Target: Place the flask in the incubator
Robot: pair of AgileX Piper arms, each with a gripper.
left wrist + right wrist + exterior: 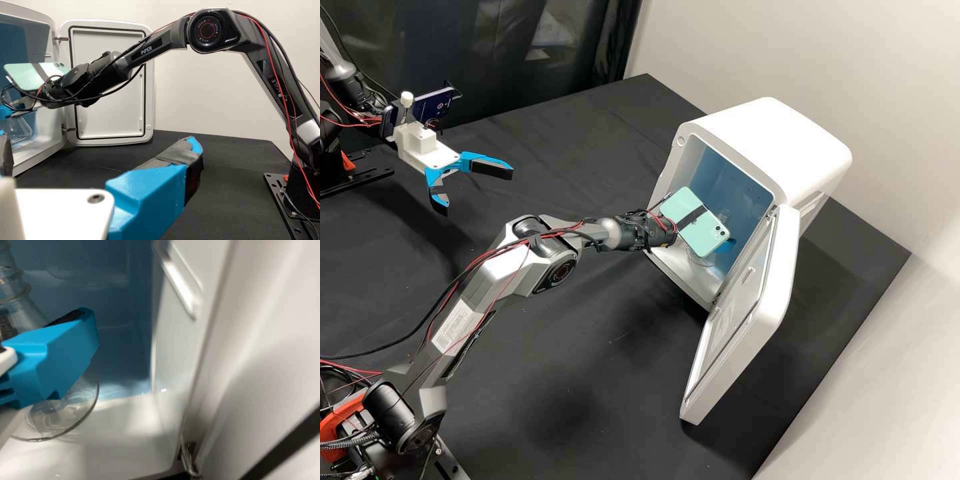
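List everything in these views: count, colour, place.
incubator: one, white with blue inside, right side of the bench, door open.
flask: one, clear glass, inside the incubator, low near its floor.
bench: one, black.
phones: two, mint green on the right wrist, dark on the left wrist.
left hand: one, blue fingers open, above the bench's far left.
right hand: one, blue, inside the incubator beside the flask.

A black table (587,373) stands against a white wall (853,67), with a dark curtain (520,40) hanging behind it.
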